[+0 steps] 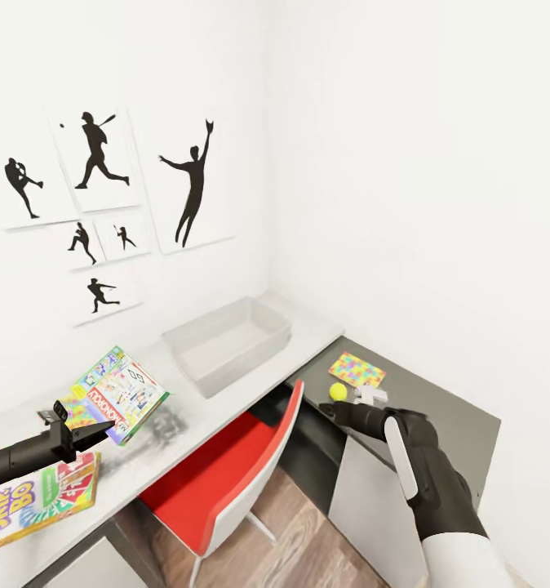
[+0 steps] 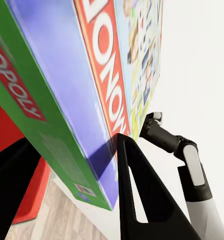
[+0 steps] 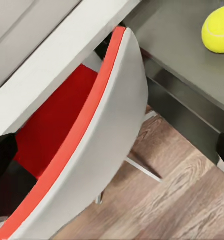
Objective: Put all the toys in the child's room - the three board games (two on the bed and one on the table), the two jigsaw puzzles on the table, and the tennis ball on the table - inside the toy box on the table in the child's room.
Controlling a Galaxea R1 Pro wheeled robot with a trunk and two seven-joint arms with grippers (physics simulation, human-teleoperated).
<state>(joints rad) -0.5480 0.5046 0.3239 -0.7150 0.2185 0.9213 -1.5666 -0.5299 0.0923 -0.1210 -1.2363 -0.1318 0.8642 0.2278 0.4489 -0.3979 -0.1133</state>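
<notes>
The left gripper [image 1: 91, 433], clamped on the Monopoly box [image 1: 118, 394], carries it above the table's front edge [image 1: 157, 469]; next, reach over the grey toy box [image 1: 228, 341] and release.

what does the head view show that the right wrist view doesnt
Head view alone: the Monopoly game held by the left end effector, a jigsaw puzzle, a Skip-Bo box. Right wrist view alone: the chair's back, close up. Both: toy box on the light table, tennis ball, red chair, dark table, plank floor.
</notes>
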